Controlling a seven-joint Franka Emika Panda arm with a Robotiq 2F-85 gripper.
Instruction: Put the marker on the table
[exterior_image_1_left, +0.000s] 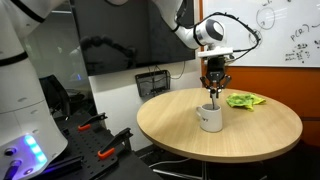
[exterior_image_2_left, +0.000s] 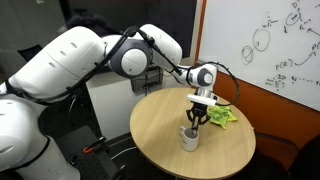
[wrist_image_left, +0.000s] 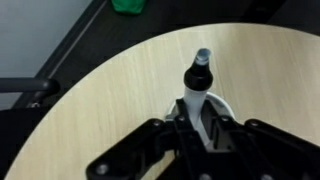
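The gripper (exterior_image_1_left: 214, 84) hangs fingers-down over the large round surface (exterior_image_1_left: 170, 135) of light wood with a thick rim, directly above a white ceramic mug (exterior_image_1_left: 210, 118) that stands upright near the middle of it. In the wrist view the gripper (wrist_image_left: 200, 128) is drawn narrow, its dark fingers (wrist_image_left: 165, 140) pinched in on a slim pen-like marker (wrist_image_left: 200, 72) with a grey tip and a black collar. The marker points away from the camera, with the mug's white rim (wrist_image_left: 226, 106) just behind it. In an exterior view the marker (exterior_image_1_left: 215, 97) shows as a thin dark stick between the fingertips and the mug's mouth. Its lower end is inside the mug. It touches no bare wood.

A crumpled green cloth (exterior_image_1_left: 244, 100) lies on the surface beyond the mug, near the far edge and apart from both. In both exterior views a whiteboard (exterior_image_2_left: 270, 45) with drawn marks stands behind the surface (exterior_image_2_left: 155, 125).
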